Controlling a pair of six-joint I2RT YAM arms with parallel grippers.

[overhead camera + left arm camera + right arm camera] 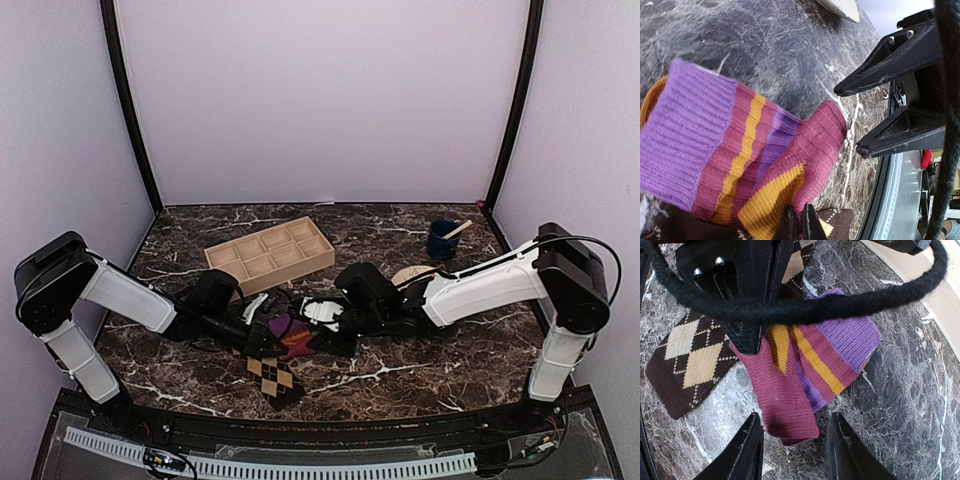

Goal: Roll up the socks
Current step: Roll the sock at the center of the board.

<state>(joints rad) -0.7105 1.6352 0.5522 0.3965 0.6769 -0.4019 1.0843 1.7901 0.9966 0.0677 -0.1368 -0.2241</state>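
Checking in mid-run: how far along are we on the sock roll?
Done: the striped sock is folded over itself in a loose first turn, lying partly on the argyle sock. In hand: the left gripper pinches the striped sock's edge, and the right gripper is open, straddling the folded end. Left: the roll isn't tight, and the argyle sock lies flat, unrolled.

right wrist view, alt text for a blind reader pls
A folded striped sock in maroon, orange and purple lies on a marble table, its near end inside the open right claw. The left claw pinches its edge beside a brown argyle sock.
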